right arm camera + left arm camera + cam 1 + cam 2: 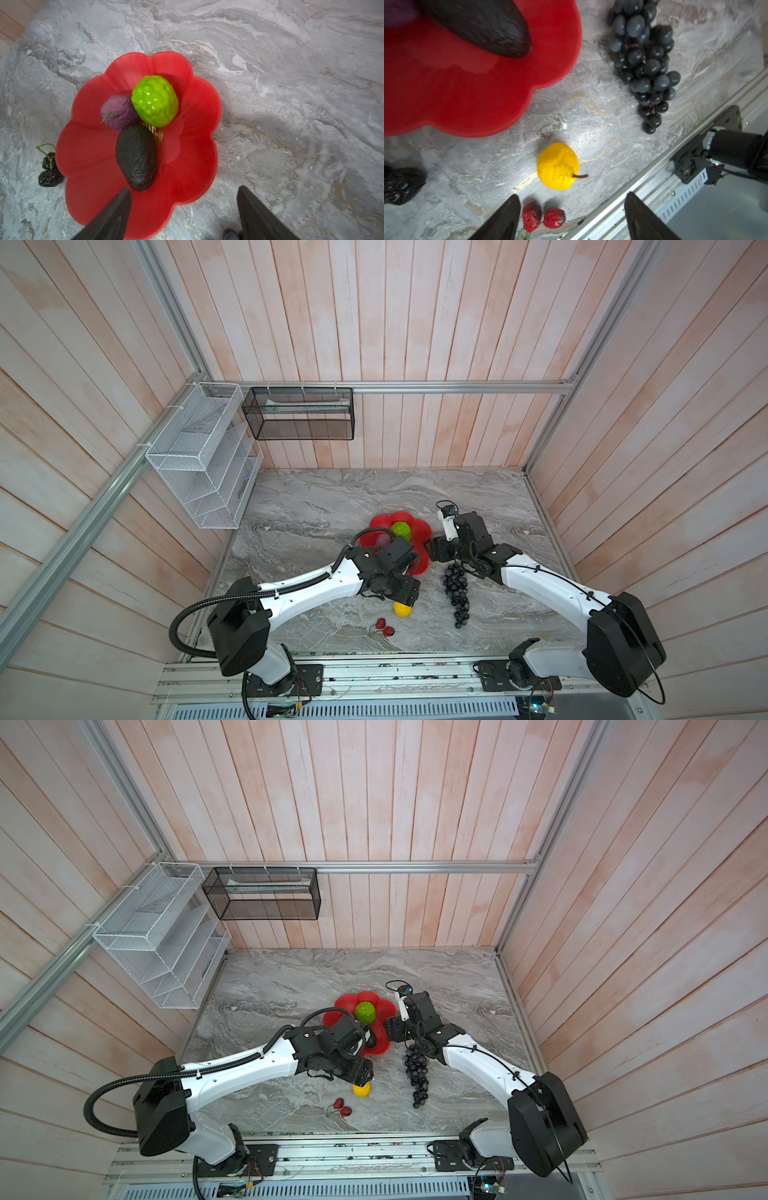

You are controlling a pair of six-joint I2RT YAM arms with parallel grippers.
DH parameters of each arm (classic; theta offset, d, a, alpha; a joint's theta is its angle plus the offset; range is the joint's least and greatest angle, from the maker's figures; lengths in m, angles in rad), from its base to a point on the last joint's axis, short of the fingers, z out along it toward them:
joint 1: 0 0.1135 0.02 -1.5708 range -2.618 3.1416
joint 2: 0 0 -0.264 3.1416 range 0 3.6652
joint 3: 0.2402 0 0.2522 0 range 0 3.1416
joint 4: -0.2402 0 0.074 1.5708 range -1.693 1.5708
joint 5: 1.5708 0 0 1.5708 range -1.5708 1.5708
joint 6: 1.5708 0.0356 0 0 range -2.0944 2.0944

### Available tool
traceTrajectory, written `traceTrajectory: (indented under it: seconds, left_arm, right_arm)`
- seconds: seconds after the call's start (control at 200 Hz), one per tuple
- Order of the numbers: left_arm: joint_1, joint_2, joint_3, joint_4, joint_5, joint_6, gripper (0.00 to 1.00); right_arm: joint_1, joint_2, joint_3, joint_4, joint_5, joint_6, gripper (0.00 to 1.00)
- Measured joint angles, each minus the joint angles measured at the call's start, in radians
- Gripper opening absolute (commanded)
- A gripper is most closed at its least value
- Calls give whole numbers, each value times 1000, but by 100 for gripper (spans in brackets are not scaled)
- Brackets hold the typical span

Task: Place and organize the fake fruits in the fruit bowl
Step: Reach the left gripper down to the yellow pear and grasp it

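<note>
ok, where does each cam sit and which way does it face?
Top views: high above the robot's base end, facing down over the marble table toward the back wall; left arm and right arm show whole.
Left wrist: on the left arm, facing down at yellow fruit, strawberries, grape bunch; its open jaws in the foreground.
Right wrist: on the right arm, facing down into the fruit bowl at green ball, purple fruit; open jaws likewise.
Shared: both wrist views show the fruit bowl and avocado.

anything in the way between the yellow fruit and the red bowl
Nothing visible: only bare marble table lies between the yellow fruit and the fruit bowl rim. The nearest petals are free; the avocado lies further in.
</note>
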Motion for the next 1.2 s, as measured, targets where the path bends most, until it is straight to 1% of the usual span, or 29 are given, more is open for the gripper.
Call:
traceTrajectory:
  seconds: [0.14,0.245,0.39,0.515,0.655,0.8,0.95,1.065,1.195]
  left_arm:
    - [-46,79,50,-48,-24,3,81]
    - [-51,132,82,-82,-48,6,82]
    - [-50,200,117,-110,-103,15,81]
    - [-49,239,118,-108,-115,29,74]
    - [-48,280,116,-100,-113,34,72]
    - [-46,282,103,-79,-109,35,66]
    - [-42,282,79,-58,-97,40,58]
    - [-34,279,63,-42,-85,37,56]
    - [-25,260,37,-17,-67,26,46]
  right_arm:
    - [-51,-70,-60,66,3,22,81]
    - [-84,-113,-110,113,-4,48,81]
    - [-92,-118,-132,139,-16,67,80]
    - [-92,-118,-140,154,-39,81,80]
    - [-92,-118,-140,161,-57,90,79]
    - [-92,-118,-140,169,-63,99,79]
    - [-92,-114,-140,175,-71,106,79]
    - [-92,-111,-140,175,-77,106,79]
    - [-92,-103,-140,177,-82,106,79]
